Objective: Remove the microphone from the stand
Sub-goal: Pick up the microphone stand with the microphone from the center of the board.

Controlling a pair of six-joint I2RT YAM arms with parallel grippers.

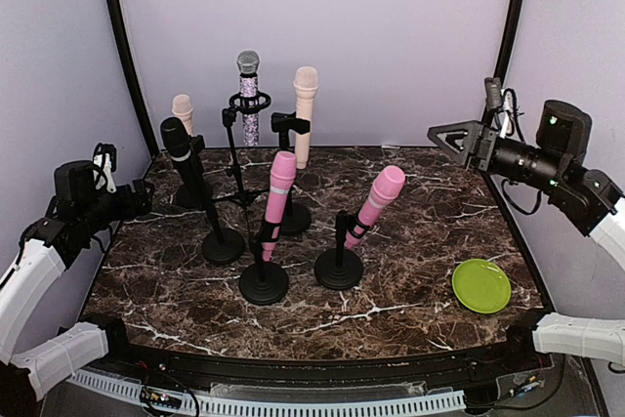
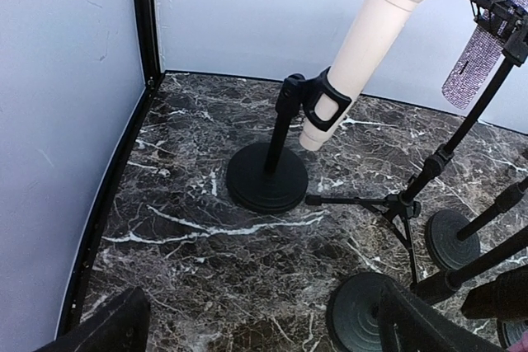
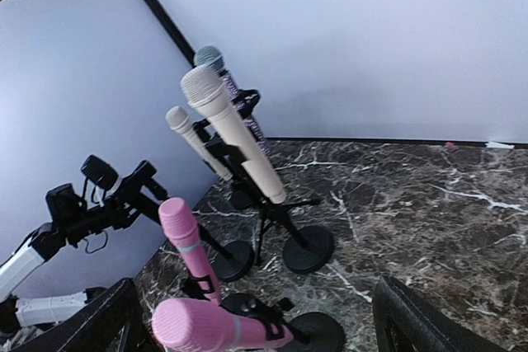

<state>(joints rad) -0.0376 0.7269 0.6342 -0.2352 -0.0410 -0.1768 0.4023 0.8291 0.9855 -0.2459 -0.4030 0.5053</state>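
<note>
Green plate (image 1: 480,285) near right, top view only. Left wrist view: cream microphone (image 2: 363,47) clipped in stand (image 2: 266,177). Left gripper (image 1: 143,198), right gripper (image 1: 457,138): fingers wide, empty.

Six microphones (image 1: 282,183), six stands (image 1: 264,283), one green plate (image 1: 480,285).

The top camera looks down from behind the arm bases over the whole dark marble-patterned table (image 1: 420,324). The left wrist camera sits low at the table's left edge, facing its back-left corner. The right wrist camera looks leftward from the right edge. All three show the silver glittery microphone (image 1: 249,95).
</note>
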